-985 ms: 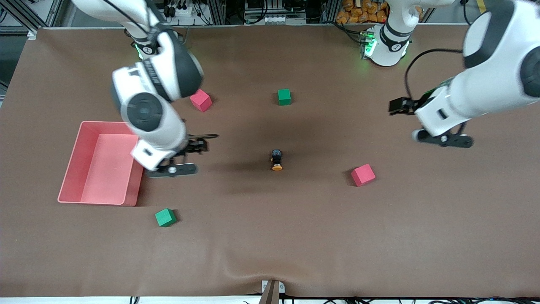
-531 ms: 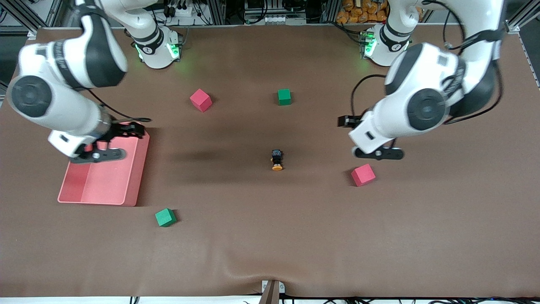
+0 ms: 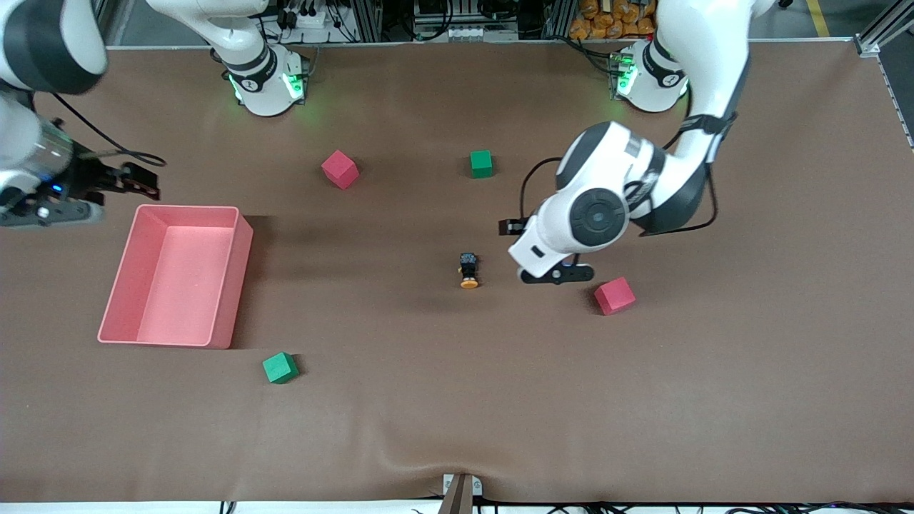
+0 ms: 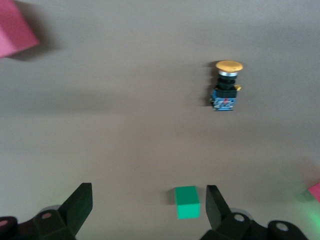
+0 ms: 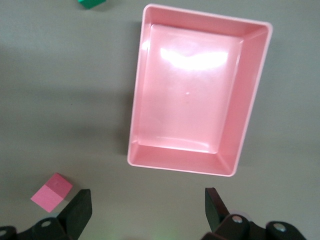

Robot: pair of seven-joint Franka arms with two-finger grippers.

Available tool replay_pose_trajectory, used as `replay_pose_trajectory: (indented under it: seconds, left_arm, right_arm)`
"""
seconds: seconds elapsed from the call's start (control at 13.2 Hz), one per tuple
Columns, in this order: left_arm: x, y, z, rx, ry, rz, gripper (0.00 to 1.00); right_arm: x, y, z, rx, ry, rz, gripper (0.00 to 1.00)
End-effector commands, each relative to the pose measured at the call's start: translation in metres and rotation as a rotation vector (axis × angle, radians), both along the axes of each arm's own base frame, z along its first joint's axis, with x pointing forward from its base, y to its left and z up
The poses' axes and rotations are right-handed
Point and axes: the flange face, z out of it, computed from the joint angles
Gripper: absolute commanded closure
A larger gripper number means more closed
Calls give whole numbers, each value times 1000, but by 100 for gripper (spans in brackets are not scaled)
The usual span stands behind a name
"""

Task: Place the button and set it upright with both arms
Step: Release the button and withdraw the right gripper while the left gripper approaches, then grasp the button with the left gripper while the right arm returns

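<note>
Left wrist view alone: wide-open left gripper [image 4: 145, 210], empty, above button [image 4: 226, 86] lying sideways.

My own forearm covers my left gripper [image 3: 553, 273] from the front, my right gripper [image 3: 43, 212] runs off that picture's edge, and in my left wrist view a pink cube [image 4: 14, 30] sits half cropped.
</note>
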Motion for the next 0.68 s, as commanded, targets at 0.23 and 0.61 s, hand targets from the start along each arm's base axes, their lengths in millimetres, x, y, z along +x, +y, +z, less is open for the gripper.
replay_pose_trajectory:
  seconds: [0.23, 0.61]
  left_arm:
    - [4, -51, -58, -47, -84, 39, 0]
    - [-11, -86, -98, -74, -132, 5, 0]
  right_arm:
    - [-5, -57, 94, -24, -127, 16, 0]
    - [-1, -40, 125, -23, -155, -94, 0]
